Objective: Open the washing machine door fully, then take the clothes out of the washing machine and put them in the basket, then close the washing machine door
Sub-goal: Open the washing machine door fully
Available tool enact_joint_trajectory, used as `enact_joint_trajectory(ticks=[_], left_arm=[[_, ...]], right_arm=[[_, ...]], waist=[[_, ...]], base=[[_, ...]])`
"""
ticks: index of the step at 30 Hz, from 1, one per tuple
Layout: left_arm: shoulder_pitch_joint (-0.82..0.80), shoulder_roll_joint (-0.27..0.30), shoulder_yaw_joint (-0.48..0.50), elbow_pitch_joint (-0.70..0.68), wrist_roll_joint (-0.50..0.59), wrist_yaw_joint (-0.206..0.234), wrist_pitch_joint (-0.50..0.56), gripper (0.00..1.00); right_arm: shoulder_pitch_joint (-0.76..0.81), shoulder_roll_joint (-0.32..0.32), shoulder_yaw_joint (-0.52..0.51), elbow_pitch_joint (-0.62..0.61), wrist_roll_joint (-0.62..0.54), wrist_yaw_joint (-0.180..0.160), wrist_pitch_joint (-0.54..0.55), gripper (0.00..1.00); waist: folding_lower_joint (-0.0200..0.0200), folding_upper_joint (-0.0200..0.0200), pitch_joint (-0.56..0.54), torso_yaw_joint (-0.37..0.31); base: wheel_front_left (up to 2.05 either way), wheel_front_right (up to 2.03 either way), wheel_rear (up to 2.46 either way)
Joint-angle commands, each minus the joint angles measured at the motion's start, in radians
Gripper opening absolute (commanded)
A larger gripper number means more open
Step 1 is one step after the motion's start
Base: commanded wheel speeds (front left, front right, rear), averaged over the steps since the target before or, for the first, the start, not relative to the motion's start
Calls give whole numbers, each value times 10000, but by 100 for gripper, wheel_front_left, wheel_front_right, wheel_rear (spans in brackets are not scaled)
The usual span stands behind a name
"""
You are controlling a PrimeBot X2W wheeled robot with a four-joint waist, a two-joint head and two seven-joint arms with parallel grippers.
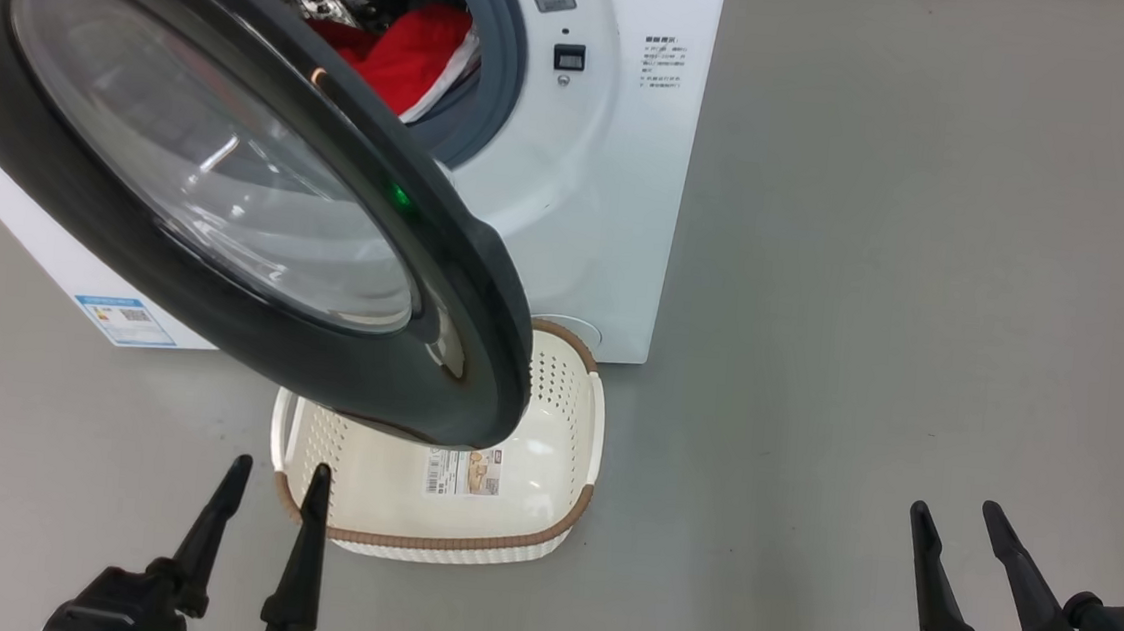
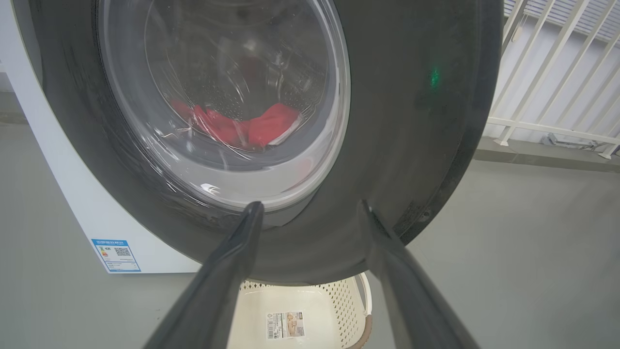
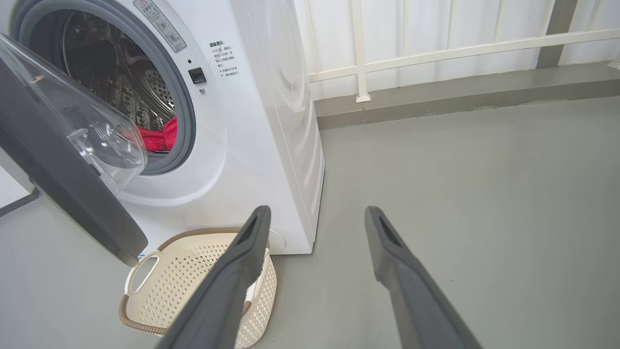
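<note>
The washing machine door stands partly open, its black rim and glass bowl swung out over the basket. Red clothes lie in the drum of the white washing machine, seen through the door glass in the left wrist view and past the grey ring in the right wrist view. My left gripper is open at the lower left, just short of the door's lower rim. My right gripper is open at the lower right, over bare floor, holding nothing. The basket holds just a sticker.
The basket sits on the grey floor against the machine's front. A white railing and a low kerb run behind the machine. Open floor stretches to the right of the machine.
</note>
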Motion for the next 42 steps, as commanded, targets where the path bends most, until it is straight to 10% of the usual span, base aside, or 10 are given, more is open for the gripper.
enact_joint_trajectory(ticks=[1,8,9,10,11,24,42], left_arm=[[-30,65,315,-256,72,-58,-120,100],[-33,58,299,-277,69,-58,-120,100],[-34,57,283,-278,63,-58,-120,100],[-37,56,264,-280,58,-58,-120,100],[-43,54,242,-283,52,-58,-120,100],[2,45,-61,-365,-352,-58,-120,100],[-559,44,-658,-279,-732,-58,-120,100]], right_arm=[[-139,-87,156,-277,-109,77,-66,100],[-249,-65,283,-411,-48,77,-66,100],[-280,-88,428,-430,74,77,-66,84],[-322,-131,579,-447,216,77,-66,20],[-371,-146,679,-466,428,77,-66,0],[-2478,-919,3071,-779,5609,77,-66,0],[-6763,-2556,6558,52,9493,77,283,0]], waist=[[0,0,1,5],[0,0,6,37],[0,0,0,50],[0,0,2,65],[0,0,-1,85],[0,0,62,509],[0,0,776,1460]], base=[[0,0,0],[0,0,0],[0,0,0],[0,0,0],[0,0,0],[0,0,0],[0,0,0]])
